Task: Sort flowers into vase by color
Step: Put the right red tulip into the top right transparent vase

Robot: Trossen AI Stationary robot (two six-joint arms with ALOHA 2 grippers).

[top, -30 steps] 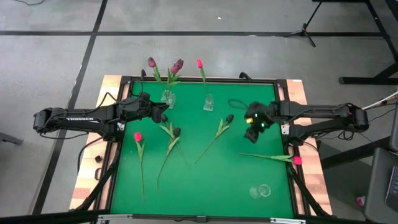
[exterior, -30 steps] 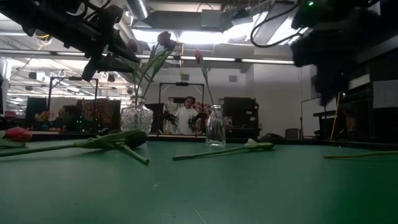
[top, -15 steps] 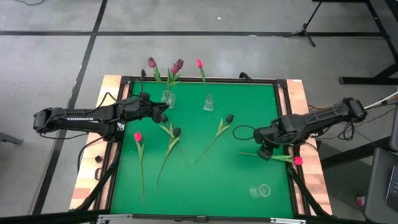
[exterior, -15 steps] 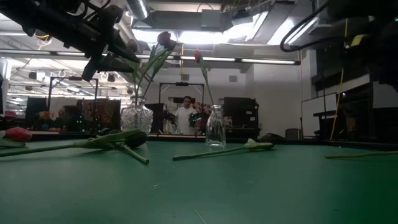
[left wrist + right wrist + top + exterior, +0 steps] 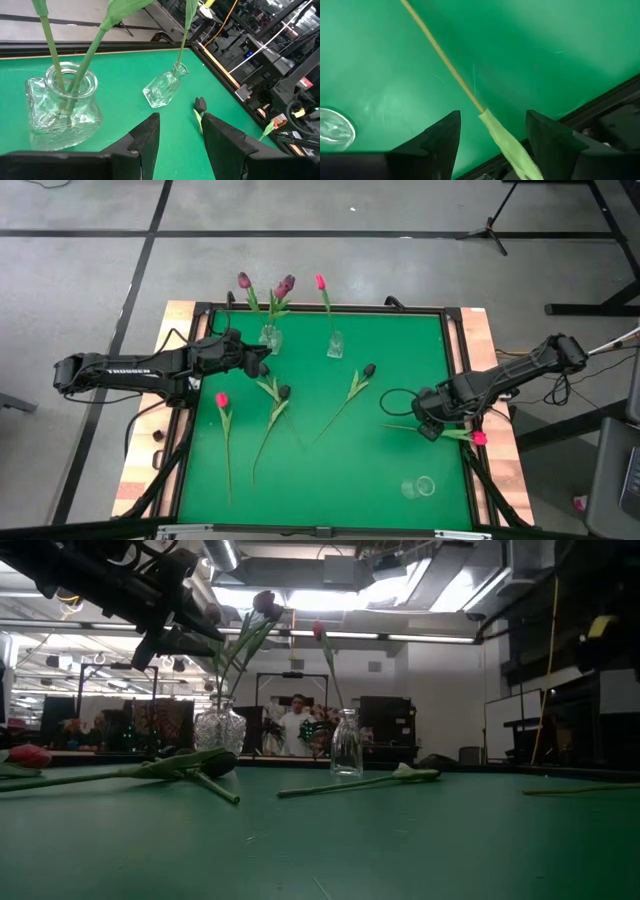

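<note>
Jaws of the right gripper (image 5: 492,131) stand apart with nothing between them, low over the stem of a pink flower (image 5: 478,438) that lies flat at the right edge of the green surface (image 5: 330,480); the stem (image 5: 440,55) runs between the two fingers (image 5: 440,142) without touching either. Jaws of the left gripper (image 5: 180,135) are likewise parted and empty, raised beside the round vase (image 5: 62,112) at the far left of the surface.

Nearest the front, a clear glass piece (image 5: 424,485) lies toward the front right corner. In the middle band — four loose flowers lie flat: a pink one (image 5: 221,400) at left, a dark one (image 5: 284,391) beside it, a second stem (image 5: 268,385) crossing that, and a dark-headed one (image 5: 368,369) near the centre.

At the far edge the round vase (image 5: 269,337) holds the dusky purple flowers (image 5: 285,284) upright, while the slim vase (image 5: 335,344) just to its right holds one pink flower (image 5: 321,282). In the room beyond — a person (image 5: 297,728) stands behind the vases.
</note>
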